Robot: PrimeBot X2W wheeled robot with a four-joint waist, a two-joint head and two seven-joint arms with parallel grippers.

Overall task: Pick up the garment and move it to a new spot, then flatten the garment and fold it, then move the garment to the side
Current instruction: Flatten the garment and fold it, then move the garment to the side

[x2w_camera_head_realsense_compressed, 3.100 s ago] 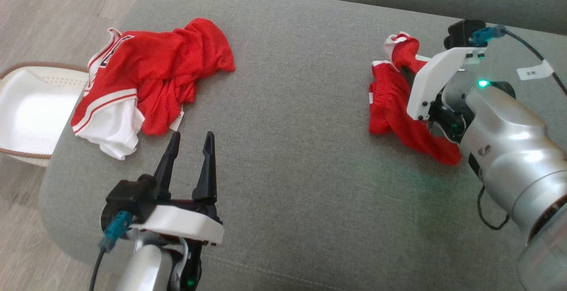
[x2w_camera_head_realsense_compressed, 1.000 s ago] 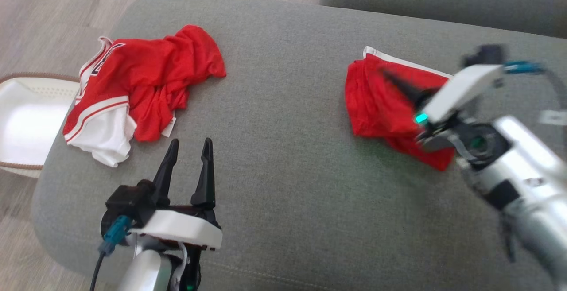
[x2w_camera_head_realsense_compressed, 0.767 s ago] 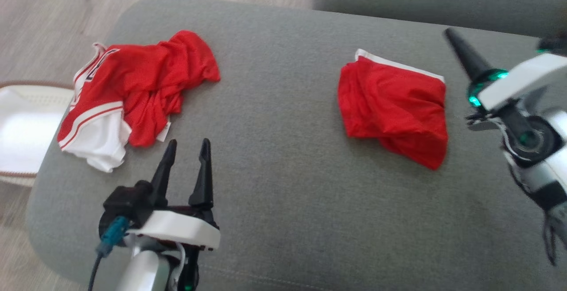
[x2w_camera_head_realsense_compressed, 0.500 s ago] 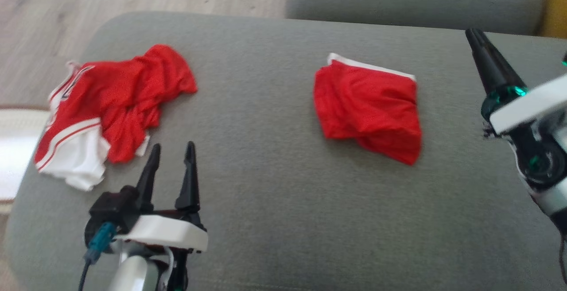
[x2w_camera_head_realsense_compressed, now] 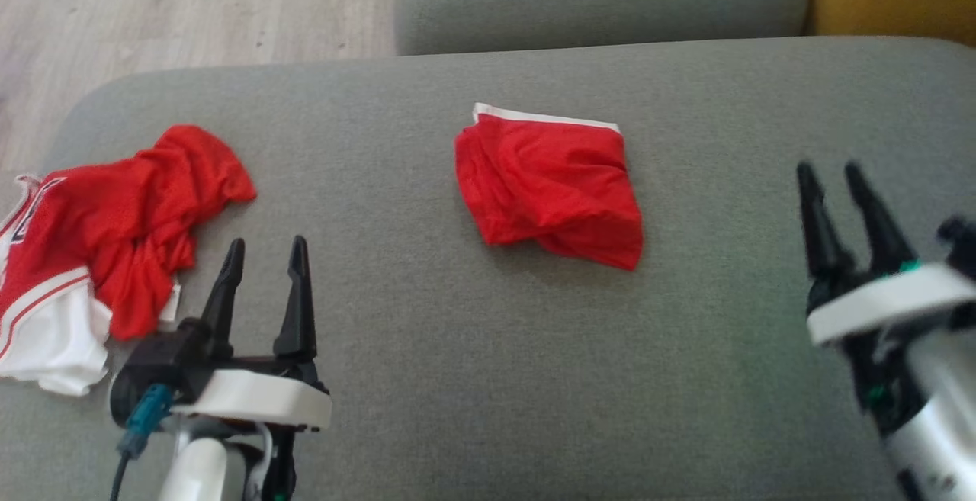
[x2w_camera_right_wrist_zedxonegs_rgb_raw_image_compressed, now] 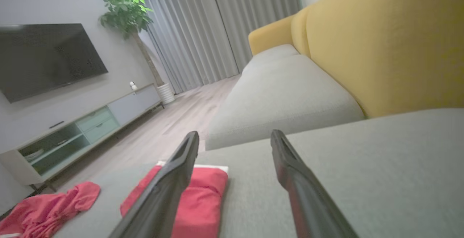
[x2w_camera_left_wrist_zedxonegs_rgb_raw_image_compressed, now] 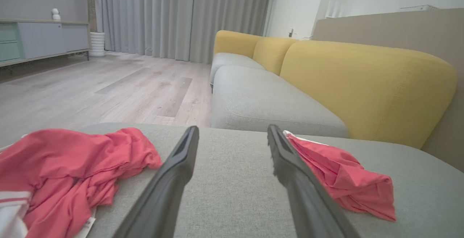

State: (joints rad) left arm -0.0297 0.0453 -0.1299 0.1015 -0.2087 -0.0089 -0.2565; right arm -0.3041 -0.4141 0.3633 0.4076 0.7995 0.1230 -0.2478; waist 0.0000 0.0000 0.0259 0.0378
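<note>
Garment (x2w_camera_head_realsense_compressed: 549, 184) is folded, lying free mid-frame; left gripper (x2w_camera_head_realsense_compressed: 267, 245) and right gripper (x2w_camera_head_realsense_compressed: 829, 171) are held wide, empty. Side move is judged pending: a grasp is required.

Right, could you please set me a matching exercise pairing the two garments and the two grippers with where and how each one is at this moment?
Things
1. folded red garment
2. red and white jersey
3. left gripper
4. right gripper

States
A. crumpled at the left end of the grey cushion
B. open, at the lower right of the head view
C. lying alone mid-cushion
D. open, near the jersey, not touching it

Pairs: 1-C, 2-A, 3-D, 4-B
</note>
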